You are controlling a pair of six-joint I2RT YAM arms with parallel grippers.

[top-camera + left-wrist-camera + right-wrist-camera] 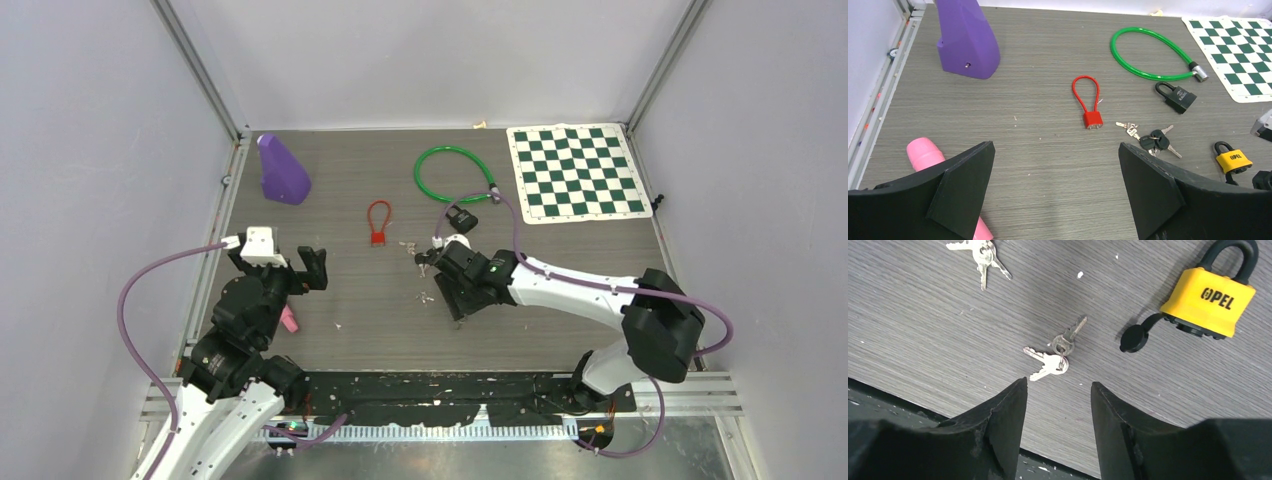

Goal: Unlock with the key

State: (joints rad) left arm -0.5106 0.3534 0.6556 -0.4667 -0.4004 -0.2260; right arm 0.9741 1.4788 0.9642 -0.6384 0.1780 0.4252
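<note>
A yellow padlock (pixel 1210 300) marked OPEL lies flat on the grey table, its black keyhole cover (pixel 1134 337) swung open. It also shows in the left wrist view (pixel 1233 160). A small silver key ring (pixel 1053 357) lies just ahead of my right gripper (pixel 1058 387), which is open, empty and low over the table. It hovers over this spot in the top view (pixel 447 290). A second silver key set (pixel 979 251) lies farther off. My left gripper (pixel 1055 145) is open and empty, well left of the locks.
A red cable lock (pixel 1089 102), black-headed keys (pixel 1155 141), a black padlock (pixel 1178 97) and a green cable lock (pixel 1148 52) lie mid-table. A purple block (pixel 283 170) stands back left, a chessboard mat (pixel 575 172) back right. A pink object (pixel 925 155) lies by the left fingers.
</note>
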